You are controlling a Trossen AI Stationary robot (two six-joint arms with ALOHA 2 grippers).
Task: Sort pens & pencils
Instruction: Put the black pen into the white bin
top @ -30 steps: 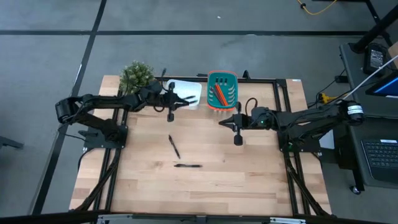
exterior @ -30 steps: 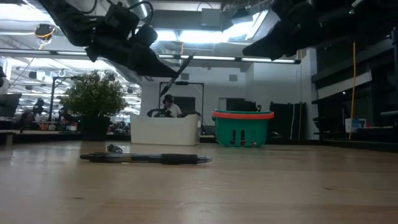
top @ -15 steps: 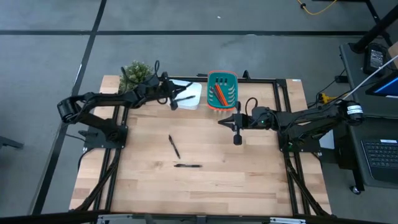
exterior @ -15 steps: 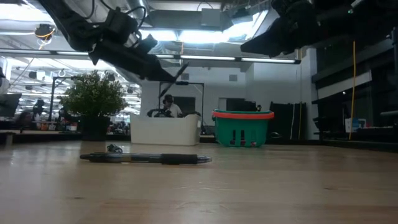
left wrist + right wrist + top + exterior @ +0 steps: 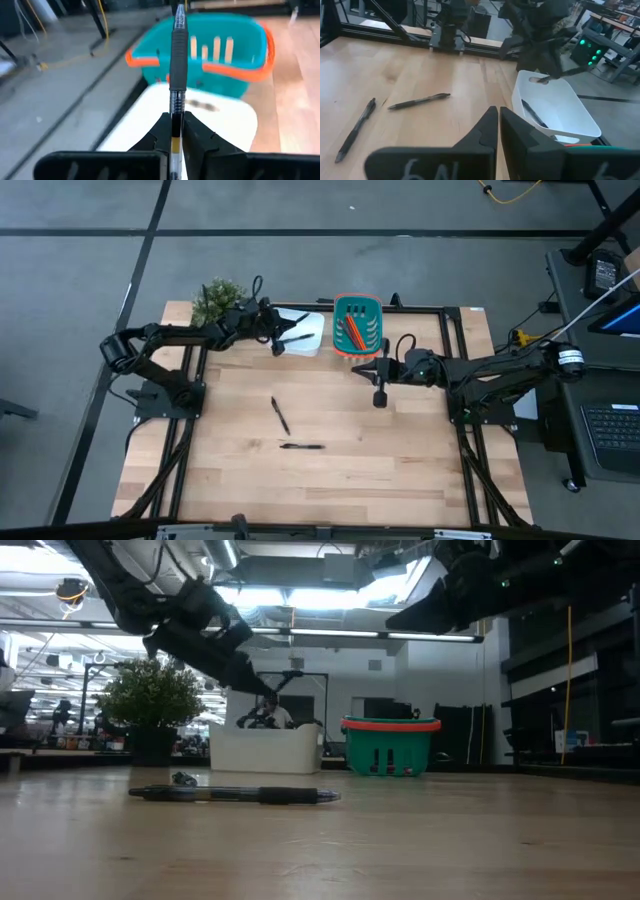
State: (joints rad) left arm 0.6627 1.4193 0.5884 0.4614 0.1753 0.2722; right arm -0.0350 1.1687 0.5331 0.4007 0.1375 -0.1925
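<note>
Pens and pencils on a wooden table, 2 arms above it.

High view: left gripper (image 5: 279, 340) hangs over the white bin (image 5: 308, 333), clamped on a pen (image 5: 298, 338); pencils (image 5: 352, 327) lie in the teal basket (image 5: 357, 323); 2 loose pens (image 5: 280, 416) lie apart on the table (image 5: 400, 470); right gripper (image 5: 380, 394) waits in front of the basket, pinched tight with nothing in it. Low view: one pen (image 5: 235, 795) lies flat in front, bin (image 5: 265, 752) and basket (image 5: 390, 746) behind. Left wrist view: fingers (image 5: 192, 137) squeeze the pen (image 5: 177, 55), which points toward the basket (image 5: 200, 55). Right wrist view: another pen (image 5: 534, 114) lies inside the bin (image 5: 560, 107).
</note>
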